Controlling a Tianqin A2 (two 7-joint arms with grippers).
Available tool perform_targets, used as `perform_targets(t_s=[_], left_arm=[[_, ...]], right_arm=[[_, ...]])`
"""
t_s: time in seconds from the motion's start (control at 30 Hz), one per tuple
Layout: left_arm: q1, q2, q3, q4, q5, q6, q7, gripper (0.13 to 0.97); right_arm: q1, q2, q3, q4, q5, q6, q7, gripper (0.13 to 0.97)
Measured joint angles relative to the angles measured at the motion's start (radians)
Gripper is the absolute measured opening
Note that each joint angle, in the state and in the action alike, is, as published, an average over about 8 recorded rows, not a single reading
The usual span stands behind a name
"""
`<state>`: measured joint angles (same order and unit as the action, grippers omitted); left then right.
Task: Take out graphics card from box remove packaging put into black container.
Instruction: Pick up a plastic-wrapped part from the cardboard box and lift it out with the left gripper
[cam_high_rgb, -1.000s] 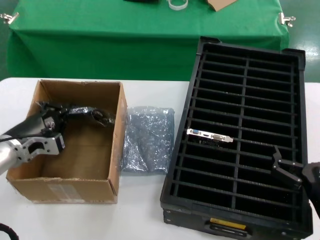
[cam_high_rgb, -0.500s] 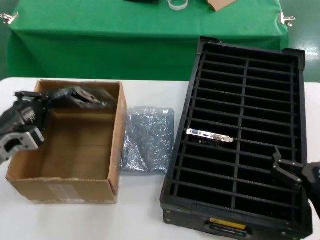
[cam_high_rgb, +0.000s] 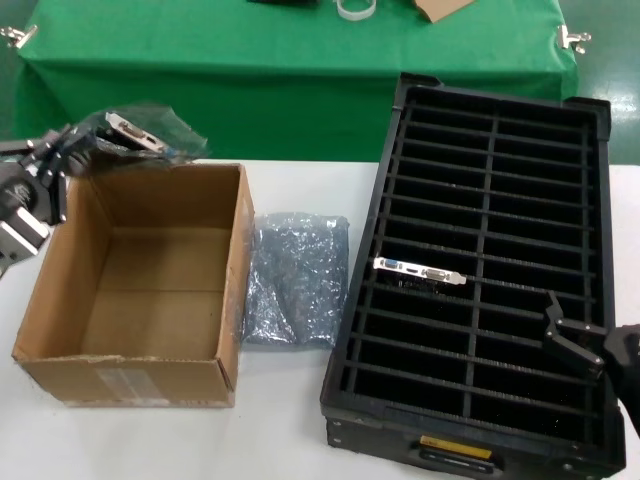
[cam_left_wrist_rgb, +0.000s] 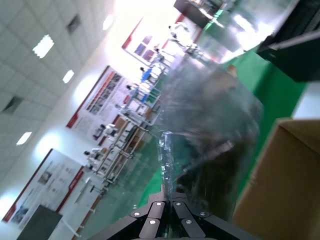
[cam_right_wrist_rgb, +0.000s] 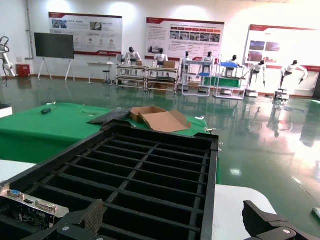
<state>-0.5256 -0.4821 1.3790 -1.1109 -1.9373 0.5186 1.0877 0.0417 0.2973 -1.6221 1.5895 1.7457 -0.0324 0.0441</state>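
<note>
graphics card (cam_high_rgb: 135, 132): bagged, tilted, above box (cam_high_rgb: 140, 290) far-left corner | black container (cam_high_rgb: 480, 270): right

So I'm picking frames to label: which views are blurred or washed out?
Left wrist view: bagged graphics card smeared, ceiling glare above. Head view: left gripper and card slightly soft. Right wrist view: sharp on the black container.

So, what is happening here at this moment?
The left gripper holds a graphics card, wrapped in its grey bag, in the air above the far left corner of the box. The box looks empty now. An empty bag lies between the box and the black container, where another card sits in a slot. The right gripper waits, open, over the container's near right part.
</note>
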Motion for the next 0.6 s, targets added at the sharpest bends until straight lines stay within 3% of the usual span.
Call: perform_targets(t_s=[0.17,0.33,0.6], left_arm=[[0.058,-0.011,0.001,-0.141,0.021,-0.073,-0.15,0.139],[0.122,-0.019,-0.008,-0.266,0.038,-0.115,-0.252,0.139],[0.231,0.014,-0.043,-0.397,0.045,-0.102,-0.27,0.139]], right_arm=[[0.0,0.0,0.0,0.0,0.0,0.0,0.0,0.966],[0.006,0.016,-0.016,0.007,0.001,0.006,0.001,0.966],[0.119,0.097,-0.133,0.033,-0.012,-0.042,0.009,0.966]])
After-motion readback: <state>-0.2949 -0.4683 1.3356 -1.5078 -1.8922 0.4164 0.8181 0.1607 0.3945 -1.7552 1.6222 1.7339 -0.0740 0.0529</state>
